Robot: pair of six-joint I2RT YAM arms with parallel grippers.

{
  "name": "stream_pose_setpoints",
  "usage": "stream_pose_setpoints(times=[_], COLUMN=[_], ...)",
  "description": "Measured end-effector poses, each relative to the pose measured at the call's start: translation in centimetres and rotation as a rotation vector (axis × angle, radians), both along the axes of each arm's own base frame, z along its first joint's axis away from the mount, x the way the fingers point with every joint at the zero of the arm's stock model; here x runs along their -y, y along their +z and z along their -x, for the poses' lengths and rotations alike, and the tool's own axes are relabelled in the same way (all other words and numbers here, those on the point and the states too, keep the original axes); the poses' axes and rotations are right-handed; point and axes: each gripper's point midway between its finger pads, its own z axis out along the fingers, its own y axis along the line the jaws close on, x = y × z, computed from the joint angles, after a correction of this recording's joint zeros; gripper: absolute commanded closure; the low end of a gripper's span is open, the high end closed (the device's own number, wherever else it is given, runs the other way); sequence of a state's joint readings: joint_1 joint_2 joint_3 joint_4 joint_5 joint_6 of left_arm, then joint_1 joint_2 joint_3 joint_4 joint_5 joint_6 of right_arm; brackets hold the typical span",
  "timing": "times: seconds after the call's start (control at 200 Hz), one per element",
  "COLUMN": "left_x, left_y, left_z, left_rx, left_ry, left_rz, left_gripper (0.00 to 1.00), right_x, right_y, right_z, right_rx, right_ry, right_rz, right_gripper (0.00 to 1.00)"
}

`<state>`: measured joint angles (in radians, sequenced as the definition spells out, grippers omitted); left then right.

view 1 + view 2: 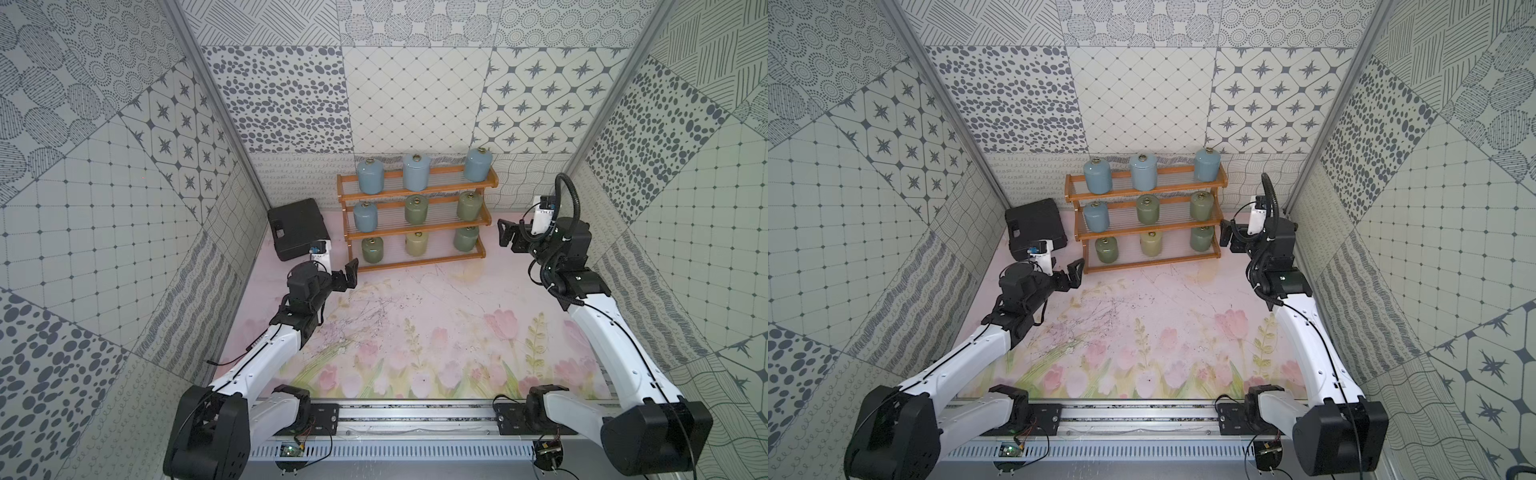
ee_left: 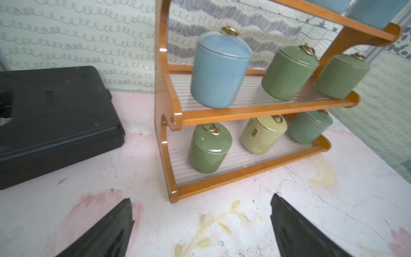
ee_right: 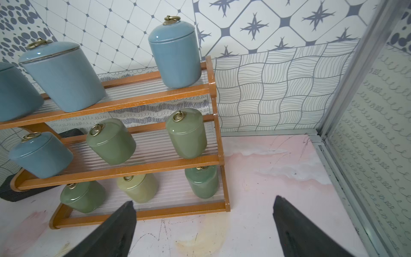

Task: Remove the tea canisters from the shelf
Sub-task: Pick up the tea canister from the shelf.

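Observation:
The shelf, an orange-brown three-tier rack, stands at the back of the table. Its top tier holds three blue tea canisters. The middle tier holds a blue one and two green ones. On the bottom tier are a green, a pale yellow-green and another green canister. My left gripper hovers open just before the shelf's lower left corner. My right gripper stands open beside the shelf's right end. Neither holds anything.
A flat black plastic case lies left of the shelf, close behind my left wrist. Patterned walls enclose the table on three sides, and a metal corner post stands right of my right gripper. The floral tabletop stretches before the shelf.

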<state>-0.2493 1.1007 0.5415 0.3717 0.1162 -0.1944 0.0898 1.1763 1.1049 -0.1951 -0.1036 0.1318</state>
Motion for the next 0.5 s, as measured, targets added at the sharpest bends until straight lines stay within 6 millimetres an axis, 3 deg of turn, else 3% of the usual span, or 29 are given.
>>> stream_pose_setpoints(times=[0.275, 0.5], left_x=[3.7, 5.7], left_y=[-2.0, -2.5], left_z=[0.9, 1.3], left_rx=[-0.069, -0.097], left_ry=[-0.124, -0.185], left_rz=[0.013, 0.026], left_gripper=[0.0, 0.0], right_x=[-4.9, -6.2], right_y=[3.9, 5.5], right_z=[-3.0, -4.4], right_rx=[-0.019, -0.016], right_ry=[0.124, 0.152], right_rz=[0.003, 0.001], right_gripper=[0.0, 0.0])
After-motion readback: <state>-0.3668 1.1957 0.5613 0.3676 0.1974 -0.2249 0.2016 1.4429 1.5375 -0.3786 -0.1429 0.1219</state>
